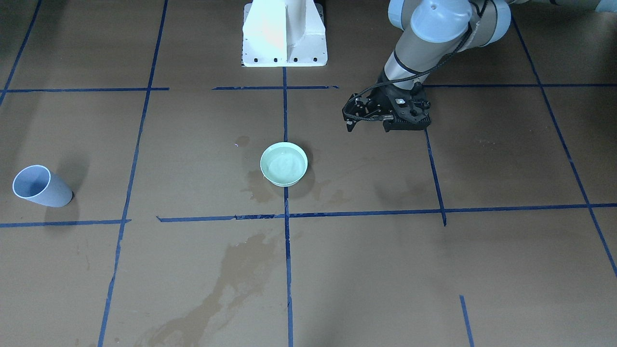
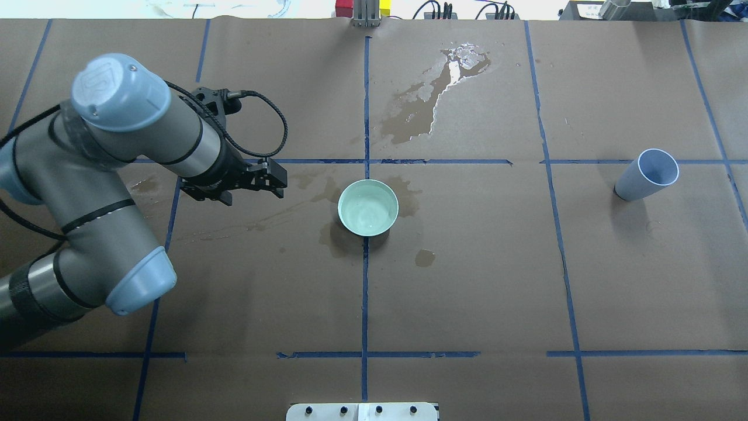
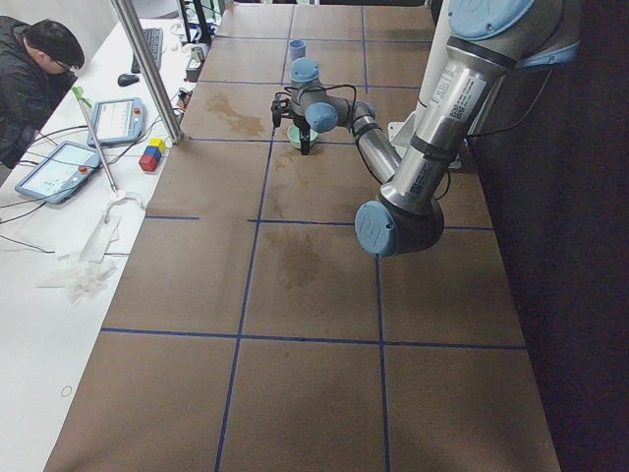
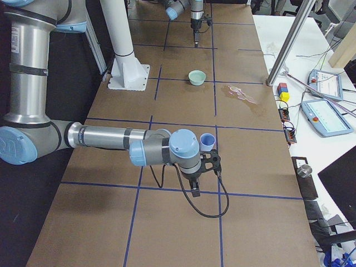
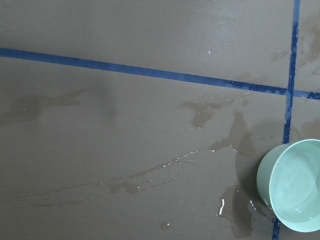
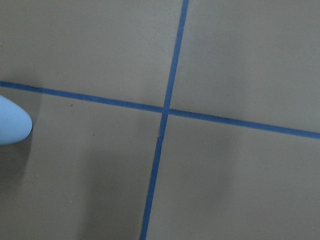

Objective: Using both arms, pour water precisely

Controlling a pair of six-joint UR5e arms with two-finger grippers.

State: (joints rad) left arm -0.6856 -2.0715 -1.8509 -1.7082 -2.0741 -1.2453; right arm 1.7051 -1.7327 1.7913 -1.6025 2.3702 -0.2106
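Observation:
A mint-green bowl (image 2: 368, 207) (image 1: 284, 164) stands at the table's centre with clear water (image 2: 369, 213) in it. My left gripper (image 2: 277, 178) (image 1: 351, 123) hovers apart from the bowl on the robot's left, open and empty. The left wrist view shows the bowl (image 5: 295, 185) at its lower right edge, no fingers. An upright pale-blue cup (image 2: 646, 175) (image 1: 41, 187) stands far to the robot's right. My right gripper (image 4: 196, 192) shows only in the exterior right view, close beside the cup (image 4: 207, 141); it is open and empty. The cup's edge (image 6: 12, 125) shows in the right wrist view.
Wet stains surround the bowl, and a glinting puddle (image 2: 444, 88) lies beyond it. The white pedestal (image 1: 284, 33) stands at the robot's side. Along the far edge are a metal pole (image 3: 147, 69), coloured blocks (image 3: 150, 157), tablets, and a seated person (image 3: 34, 79).

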